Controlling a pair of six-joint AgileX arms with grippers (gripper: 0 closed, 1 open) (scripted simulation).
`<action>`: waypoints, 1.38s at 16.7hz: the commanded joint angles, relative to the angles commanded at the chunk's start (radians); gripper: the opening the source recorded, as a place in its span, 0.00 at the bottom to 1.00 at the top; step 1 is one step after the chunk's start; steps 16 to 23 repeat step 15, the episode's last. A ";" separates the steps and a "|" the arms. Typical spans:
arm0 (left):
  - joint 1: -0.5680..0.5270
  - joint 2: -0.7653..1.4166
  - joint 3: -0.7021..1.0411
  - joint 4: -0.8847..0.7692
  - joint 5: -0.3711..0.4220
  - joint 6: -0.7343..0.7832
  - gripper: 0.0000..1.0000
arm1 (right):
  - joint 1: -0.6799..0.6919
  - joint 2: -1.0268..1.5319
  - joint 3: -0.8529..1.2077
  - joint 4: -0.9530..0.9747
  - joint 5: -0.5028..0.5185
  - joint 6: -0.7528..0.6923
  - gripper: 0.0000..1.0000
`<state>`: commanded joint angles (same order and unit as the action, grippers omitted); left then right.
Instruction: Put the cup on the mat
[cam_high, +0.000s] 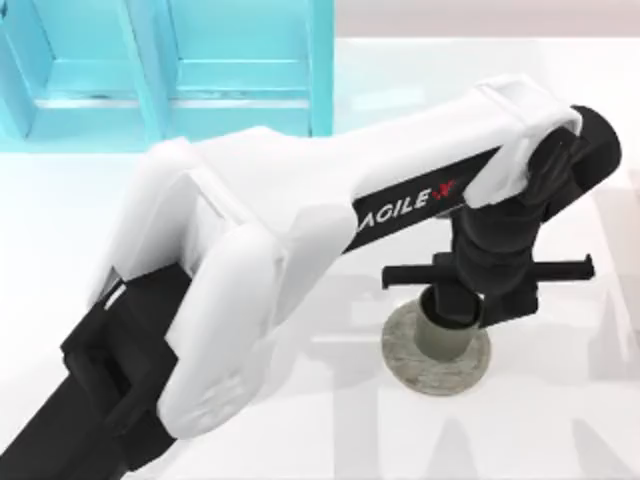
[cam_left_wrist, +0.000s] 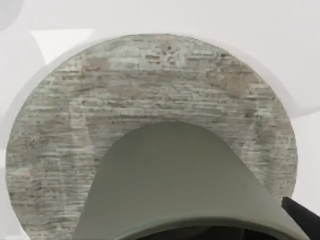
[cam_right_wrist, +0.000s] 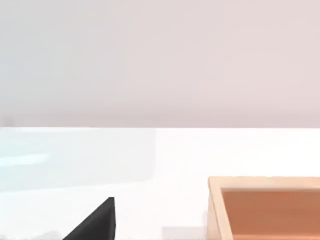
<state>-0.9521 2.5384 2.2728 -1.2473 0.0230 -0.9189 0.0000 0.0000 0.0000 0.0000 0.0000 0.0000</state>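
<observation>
writing: "AGILE" reads on the left arm (cam_high: 300, 210), mid frame
cup (cam_high: 445, 340): sits on the mat (cam_high: 400, 345), lower right
left gripper (cam_high: 455, 300): over the cup, can't tell if it's clenched

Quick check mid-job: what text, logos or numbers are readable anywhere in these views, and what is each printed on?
"AGILE" in white letters, followed by a red X-shaped mark: on the black panel along the left arm's forearm, top view; the first letter is partly cut off by the arm's white casing.
No lettering on the cup, the mat, the table or the wooden box.
</observation>
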 joint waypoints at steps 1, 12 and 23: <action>0.000 0.000 0.000 0.000 0.000 0.000 0.38 | 0.000 0.000 0.000 0.000 0.000 0.000 1.00; 0.000 0.000 0.000 0.000 0.000 0.000 1.00 | 0.000 0.000 0.000 0.000 0.000 0.000 1.00; 0.000 0.000 0.000 0.000 0.000 0.000 1.00 | 0.000 0.000 0.000 0.000 0.000 0.000 1.00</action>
